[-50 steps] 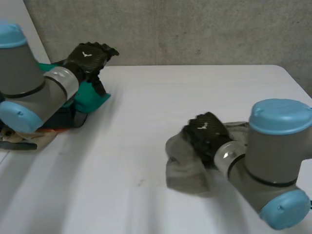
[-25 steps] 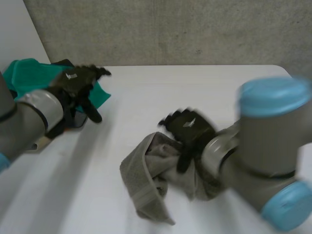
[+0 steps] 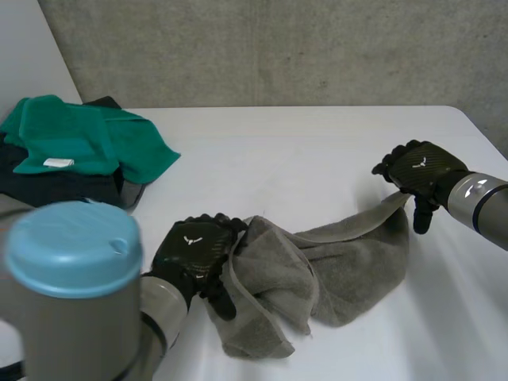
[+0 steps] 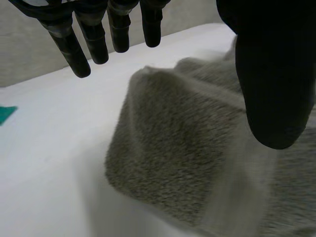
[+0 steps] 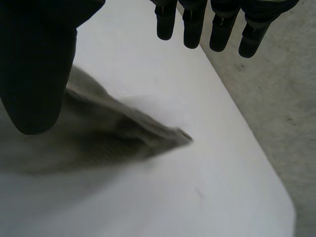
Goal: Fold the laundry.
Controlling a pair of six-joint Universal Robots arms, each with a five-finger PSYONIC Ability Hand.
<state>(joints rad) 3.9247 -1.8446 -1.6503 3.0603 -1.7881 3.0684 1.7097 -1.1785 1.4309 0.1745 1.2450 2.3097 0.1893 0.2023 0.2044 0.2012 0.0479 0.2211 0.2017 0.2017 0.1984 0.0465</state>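
Overhead, from the head view, a grey towel point(image 3: 317, 270) lies rumpled and drawn out long across the white table point(image 3: 278, 151), between my two hands. My left hand point(image 3: 194, 254) sits at its bunched near end, and my right hand point(image 3: 417, 171) is over its far corner. A green towel point(image 3: 79, 139) tops a pile of dark clothes point(image 3: 48, 186) at the table's far left corner, well apart.

From my left wrist, my fingers point(image 4: 94, 34) are straight and spread wide from the thumb. The grey towel's folded end is under my palm, and I grip nothing.

From my right wrist, my fingers point(image 5: 190, 24) are likewise straight and wide. The towel's pointed corner lies below the palm, and I cannot tell whether I touch it.
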